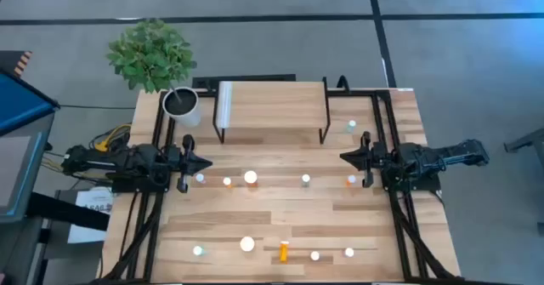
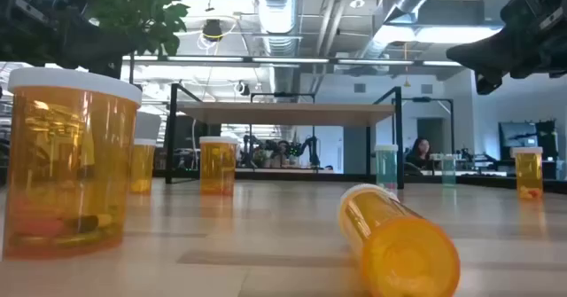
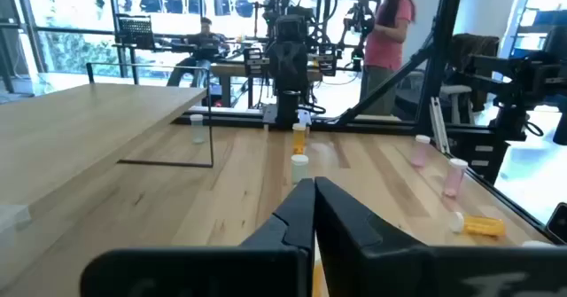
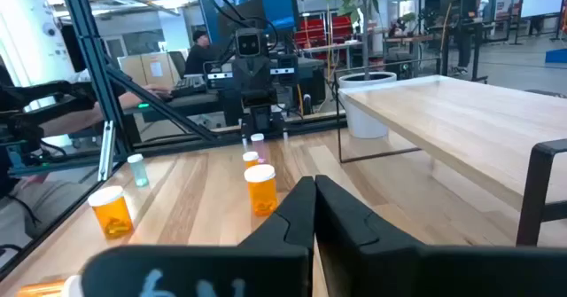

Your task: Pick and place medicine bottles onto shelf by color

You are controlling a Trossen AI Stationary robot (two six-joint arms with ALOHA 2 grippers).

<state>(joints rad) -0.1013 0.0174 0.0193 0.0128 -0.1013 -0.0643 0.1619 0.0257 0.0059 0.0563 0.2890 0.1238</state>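
Note:
The shelf (image 1: 272, 106) stands at the table's far middle, its wood top bare. Medicine bottles stand scattered on the table: a row across the middle with a large white-capped one (image 1: 251, 178), a teal one (image 1: 351, 126) beside the shelf, and a near row with another large one (image 1: 247, 244) and an orange one lying on its side (image 1: 283, 251). My left gripper (image 1: 206, 163) hovers shut at the left, empty. My right gripper (image 1: 343, 156) hovers shut at the right, empty. In each wrist view the shut fingers (image 3: 313, 195) (image 4: 313, 195) meet above the table.
A white plant pot (image 1: 181, 105) with a leafy plant stands at the shelf's left end. Black frame rails run along the table's left and right sides. In the low view a large orange bottle (image 2: 66, 164) stands close and the tipped one (image 2: 399, 235) lies near.

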